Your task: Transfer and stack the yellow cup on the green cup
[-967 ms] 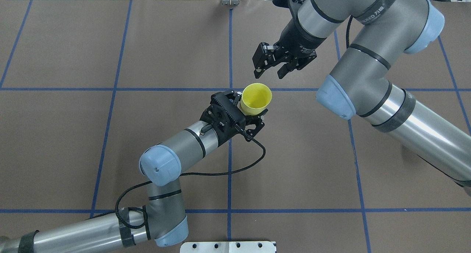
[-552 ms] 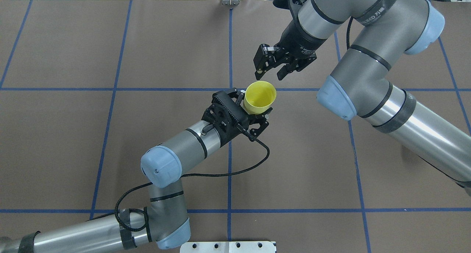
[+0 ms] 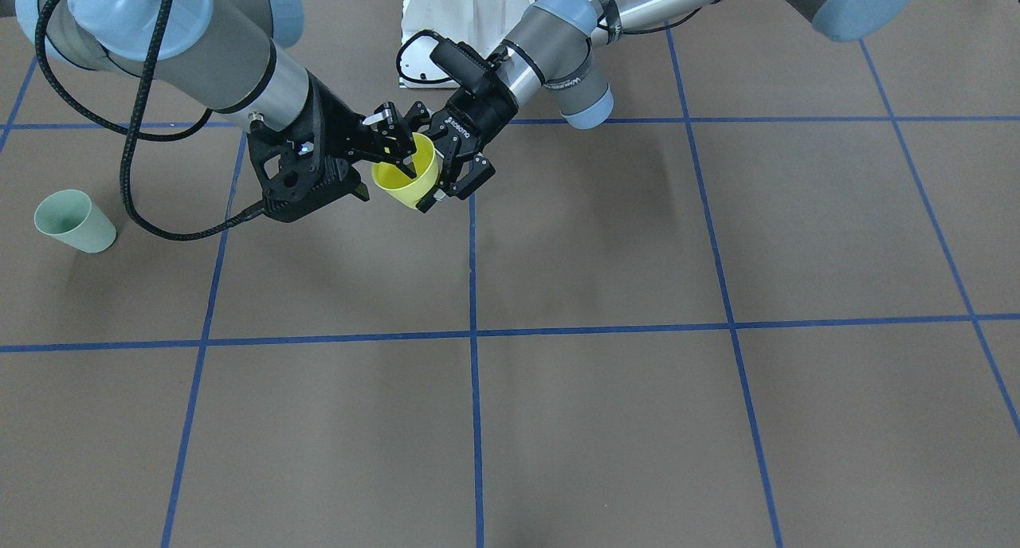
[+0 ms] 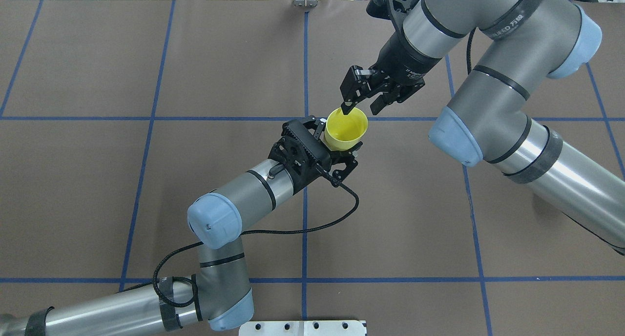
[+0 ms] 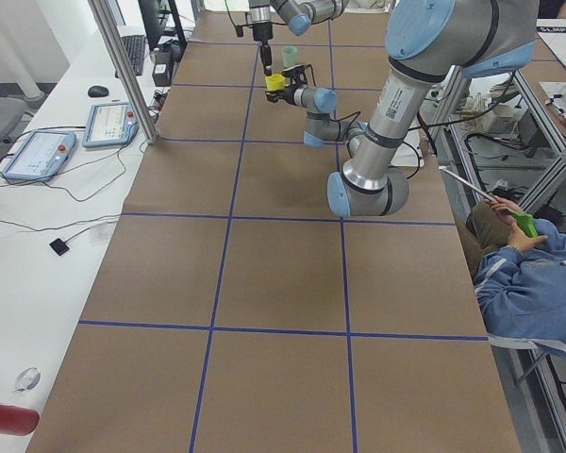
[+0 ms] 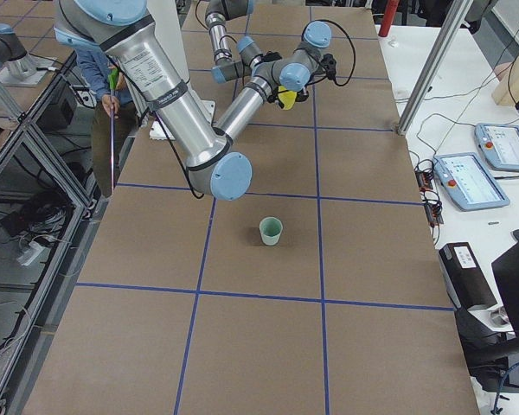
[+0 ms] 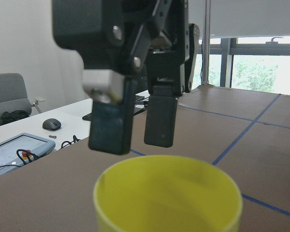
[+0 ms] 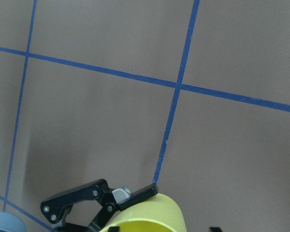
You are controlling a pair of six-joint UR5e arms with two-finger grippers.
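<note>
- While the left gripper [image 4: 337, 143] clasps the yellow cup [image 4: 346, 128] above mid-table, the right gripper [image 4: 361, 109] has descended to its rim, fingers parted;
- handover looks imminent; the green cup [image 3: 76, 221] stands well apart.

On my overhead view the yellow cup [image 4: 346, 129] is just above frame centre, mouth up. The left gripper [image 4: 337, 141] clasps it from the lower left, one finger on either side. The right gripper [image 4: 360, 107] hangs at the cup's upper right with its jaws apart: one finger dips over the upper rim and the other lies outside, up and right of it. On the front-facing view I find the green cup [image 3: 74, 221] upright on the table [image 3: 637, 412] at the far left edge, well apart from both grippers. In my left wrist view it peeks in at the right edge, behind the yellow cup.
</note>
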